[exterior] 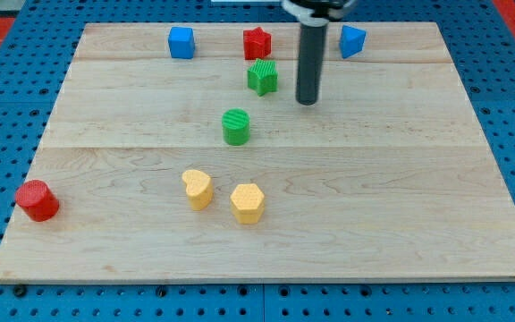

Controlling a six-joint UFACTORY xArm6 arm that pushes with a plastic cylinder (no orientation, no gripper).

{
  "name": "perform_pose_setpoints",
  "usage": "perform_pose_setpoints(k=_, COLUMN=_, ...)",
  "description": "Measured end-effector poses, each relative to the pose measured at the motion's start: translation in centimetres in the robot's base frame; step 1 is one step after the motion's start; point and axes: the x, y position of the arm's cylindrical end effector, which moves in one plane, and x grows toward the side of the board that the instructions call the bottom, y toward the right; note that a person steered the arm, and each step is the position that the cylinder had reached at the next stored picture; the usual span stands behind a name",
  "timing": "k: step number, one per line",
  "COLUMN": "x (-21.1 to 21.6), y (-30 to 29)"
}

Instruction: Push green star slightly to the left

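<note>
The green star sits near the view's top centre of the wooden board, just below the red star. My tip is on the board to the right of the green star and slightly lower, a short gap away and not touching it. The dark rod rises from the tip out of the view's top edge.
A green cylinder stands below and left of the green star. A blue cube and a blue wedge-like block lie along the top. A yellow heart, a yellow hexagon and a red cylinder lie lower down.
</note>
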Motion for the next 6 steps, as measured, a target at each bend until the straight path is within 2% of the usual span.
perform_pose_setpoints(k=2, x=-4.4, y=-0.9)
perform_pose_setpoints(k=3, x=-5.2, y=-2.4)
perform_pose_setpoints(k=5, x=-5.1, y=-6.4)
perform_pose_setpoints(k=6, x=-3.4, y=-5.7)
